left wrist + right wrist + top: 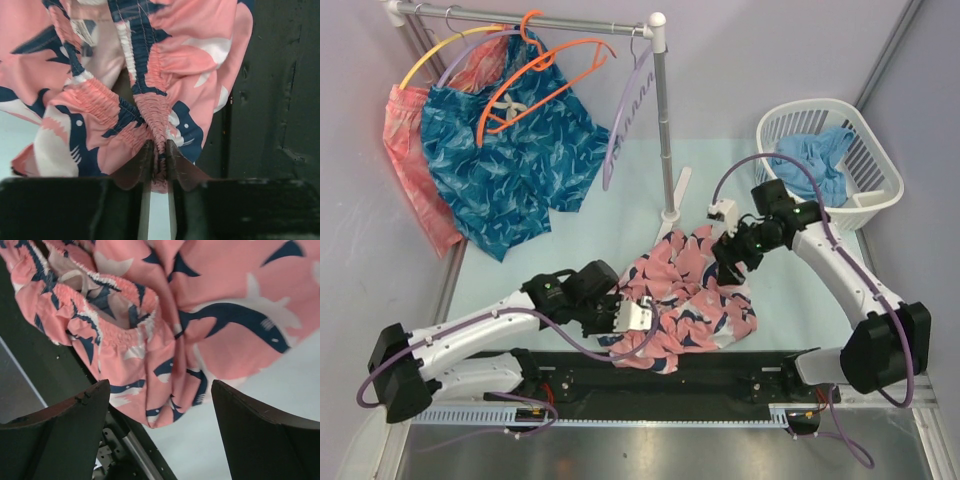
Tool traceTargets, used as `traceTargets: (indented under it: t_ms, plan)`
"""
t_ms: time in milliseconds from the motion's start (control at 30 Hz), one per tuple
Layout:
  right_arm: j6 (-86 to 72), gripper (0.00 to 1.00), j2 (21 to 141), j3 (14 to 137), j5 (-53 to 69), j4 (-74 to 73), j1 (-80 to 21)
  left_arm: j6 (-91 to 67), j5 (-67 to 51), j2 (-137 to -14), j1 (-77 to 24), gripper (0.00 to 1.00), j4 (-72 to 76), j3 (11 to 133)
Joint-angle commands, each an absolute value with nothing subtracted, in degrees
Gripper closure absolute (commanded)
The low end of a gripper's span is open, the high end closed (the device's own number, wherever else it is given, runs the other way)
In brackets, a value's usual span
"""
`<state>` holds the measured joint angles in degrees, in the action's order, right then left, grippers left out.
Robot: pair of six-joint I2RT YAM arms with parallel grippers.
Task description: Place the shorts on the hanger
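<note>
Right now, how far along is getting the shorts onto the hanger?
Early. Done: left end effector shut on the shorts' waistband. In hand: right end effector open over the fabric. Left: the hanger hangs on the rail, untouched, shorts on the table.

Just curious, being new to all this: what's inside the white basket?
A crumpled light blue cloth lies in the basket. Anything beneath the cloth is covered and cannot be seen.
</note>
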<state>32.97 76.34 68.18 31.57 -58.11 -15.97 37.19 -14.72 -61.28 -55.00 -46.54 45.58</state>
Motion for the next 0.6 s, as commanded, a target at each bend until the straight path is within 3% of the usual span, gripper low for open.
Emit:
traceTargets:
  t_ms: [0,33,133,333,433,467,567]
  plan:
    - [31.6,0.13,78.6,65.4,33.7,-55.0,-19.8,38.7,-15.3,-57.9,-55.1,0.75,-40.6,43.0]
    - [31.8,0.12,79.2,64.7,34.0,-54.4,-20.3,38.8,-15.5,-57.8,-54.9,0.64,-40.5,42.3]
    - [32.3,0.12,81.0,62.5,33.8,-52.4,-23.3,38.2,-17.5,-57.7,-53.4,0.47,-40.2,41.8]
    - [32.3,0.09,84.4,60.6,32.0,-49.1,-27.5,39.7,-28.1,-60.9,-37.5,0.35,-42.5,47.5]
    - [32.3,0.10,86.8,59.2,32.6,-47.5,-28.6,42.9,-30.5,-61.2,-35.7,0.34,-44.6,49.1]
    - [32.5,0.13,87.4,58.7,32.9,-47.0,-29.1,43.5,-30.8,-61.0,-35.6,0.33,-45.3,49.3]
    - [33.1,0.38,88.9,58.1,33.0,-45.8,-30.2,44.8,-32.7,-59.2,-35.7,0.32,-46.5,49.5]
